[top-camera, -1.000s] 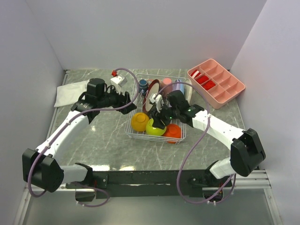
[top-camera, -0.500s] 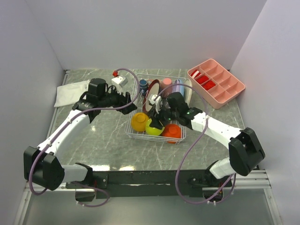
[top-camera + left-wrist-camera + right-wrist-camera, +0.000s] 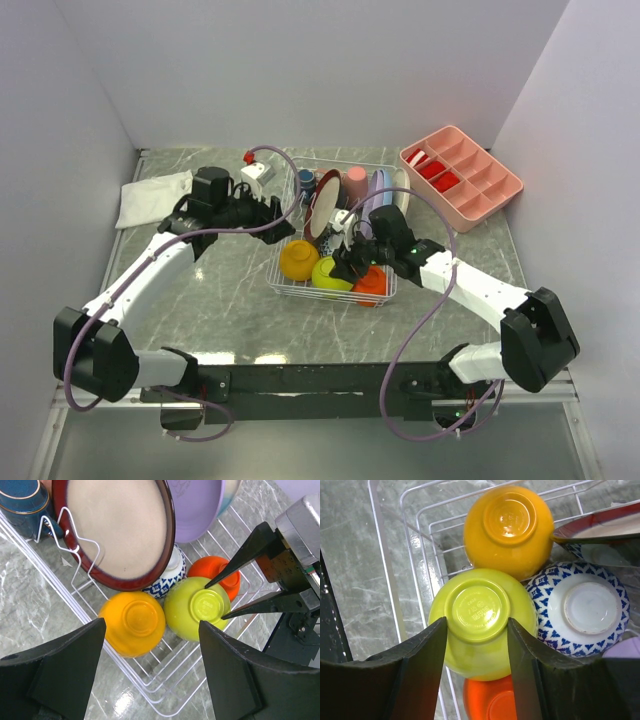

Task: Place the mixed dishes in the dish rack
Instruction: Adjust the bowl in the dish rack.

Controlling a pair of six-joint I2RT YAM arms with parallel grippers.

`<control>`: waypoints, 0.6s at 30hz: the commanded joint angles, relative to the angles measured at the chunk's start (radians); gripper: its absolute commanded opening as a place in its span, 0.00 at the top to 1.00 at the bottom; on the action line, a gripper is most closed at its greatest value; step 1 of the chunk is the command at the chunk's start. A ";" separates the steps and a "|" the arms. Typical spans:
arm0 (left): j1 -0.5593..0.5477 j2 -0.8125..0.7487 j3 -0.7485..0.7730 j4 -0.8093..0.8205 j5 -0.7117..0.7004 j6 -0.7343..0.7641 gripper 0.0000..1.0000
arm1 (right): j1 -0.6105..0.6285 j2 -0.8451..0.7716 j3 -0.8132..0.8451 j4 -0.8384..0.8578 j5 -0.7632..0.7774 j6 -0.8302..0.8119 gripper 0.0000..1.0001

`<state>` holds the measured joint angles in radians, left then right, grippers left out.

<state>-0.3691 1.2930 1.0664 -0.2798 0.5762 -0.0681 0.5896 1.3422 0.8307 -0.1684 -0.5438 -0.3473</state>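
Desk (image 3: 230, 300) carries the dish rack (image 3: 300, 293) mid-way, and everything I care about is inside it. Far half of the rack: dark-red-rimmed plate (image 3: 120, 530) and lavender plate (image 3: 197, 505) standing on edge, navy cup (image 3: 22, 502) at the far-left corner. Near end of the rack: four bowls upside down, with the orange-yellow bowl (image 3: 509, 530) left, the lime bowl (image 3: 485, 655) middle, the red-orange bowl (image 3: 490, 702) right and the blue-patterned bowl (image 3: 585, 610) just behind. Key relation: the lime bowl sits straight under my right gripper (image 3: 477, 622), its foot ring between the two fingers. It's round, so there's no long axis to match. The fingers flank the ring tightly, but I can't tell if they actually pinch it. My left gripper (image 3: 152, 625) hangs over the rack's left side, spread wide and holding nothing, so the right arm is clearly the nearer one.
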 commanded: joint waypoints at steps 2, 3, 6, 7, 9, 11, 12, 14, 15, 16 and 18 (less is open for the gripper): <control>-0.010 0.008 0.049 0.040 0.017 -0.007 0.18 | -0.016 0.081 -0.076 -0.172 0.122 -0.035 0.64; -0.011 0.009 0.049 0.042 0.017 -0.006 0.18 | -0.016 0.103 -0.076 -0.171 0.125 -0.041 0.64; -0.013 0.014 0.055 0.037 0.019 -0.007 0.18 | -0.019 0.187 -0.027 -0.232 0.137 -0.048 0.65; -0.013 0.015 0.058 0.037 0.017 -0.006 0.18 | -0.017 0.202 -0.006 -0.244 0.145 -0.048 0.65; -0.014 0.019 0.064 0.036 0.011 -0.002 0.17 | -0.030 0.203 0.001 -0.243 0.142 -0.039 0.63; -0.014 0.019 0.069 0.036 0.005 0.001 0.18 | -0.040 0.174 -0.011 -0.230 0.131 -0.042 0.59; -0.013 0.020 0.073 0.034 0.001 0.002 0.17 | -0.042 0.141 -0.018 -0.211 0.137 -0.044 0.58; -0.014 0.023 0.081 0.034 -0.004 0.002 0.17 | -0.040 0.120 -0.022 -0.215 0.134 -0.053 0.58; -0.014 0.025 0.087 0.033 -0.003 0.004 0.17 | -0.042 0.117 -0.018 -0.238 0.139 -0.059 0.58; -0.014 0.025 0.089 0.033 -0.004 0.004 0.17 | -0.040 0.118 -0.006 -0.249 0.143 -0.059 0.59; -0.016 0.029 0.095 0.039 -0.004 0.002 0.17 | -0.042 0.117 0.002 -0.275 0.163 -0.065 0.59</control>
<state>-0.3794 1.3144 1.1114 -0.2737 0.5766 -0.0677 0.5797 1.4029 0.8875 -0.1959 -0.5907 -0.3695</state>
